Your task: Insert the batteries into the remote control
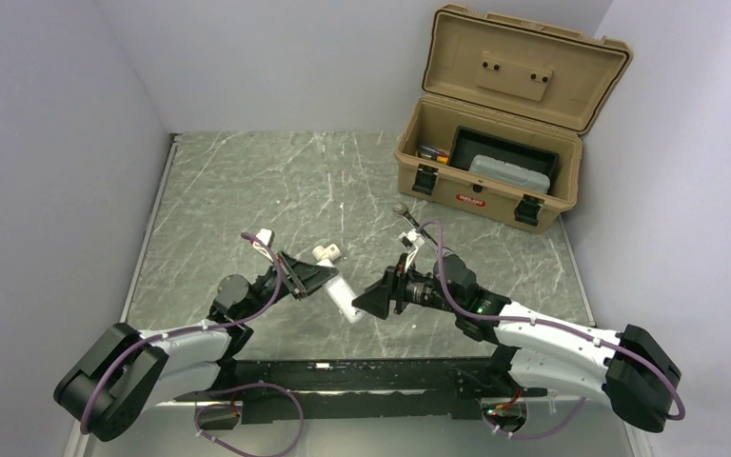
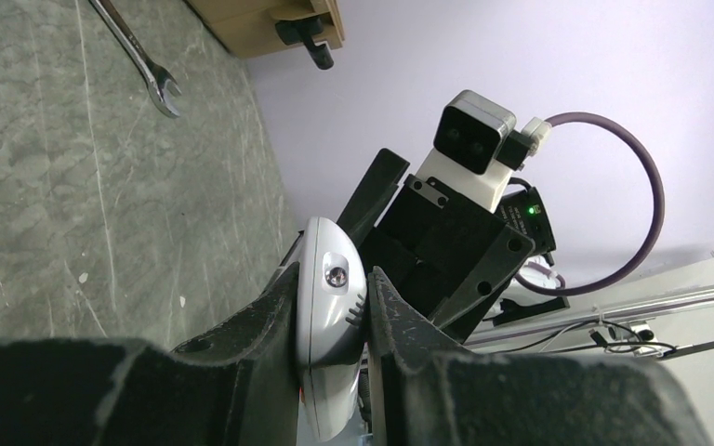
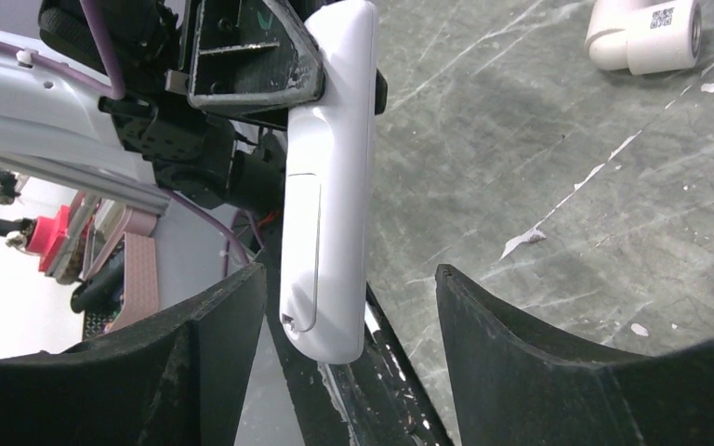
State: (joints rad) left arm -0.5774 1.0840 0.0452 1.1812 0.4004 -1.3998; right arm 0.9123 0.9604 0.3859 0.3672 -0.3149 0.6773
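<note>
The remote control [image 1: 345, 297] is a slim white handset held off the table between the two arms. My left gripper [image 2: 331, 282] is shut on one end of it, both pads pressed against its sides. The remote control [image 3: 330, 186] shows its plain back with a closed cover seam in the right wrist view. Its free end hangs between the fingers of my right gripper [image 3: 349, 283], which stands open. It is nearer the left finger [image 3: 228, 316], and neither finger touches it. The batteries are out of view.
A white pipe fitting [image 1: 326, 253] lies on the marble table behind the left gripper. A silver wrench [image 1: 411, 227] lies near the open tan toolbox [image 1: 495, 181] at the back right. The wrench [image 2: 139, 58] also shows in the left wrist view.
</note>
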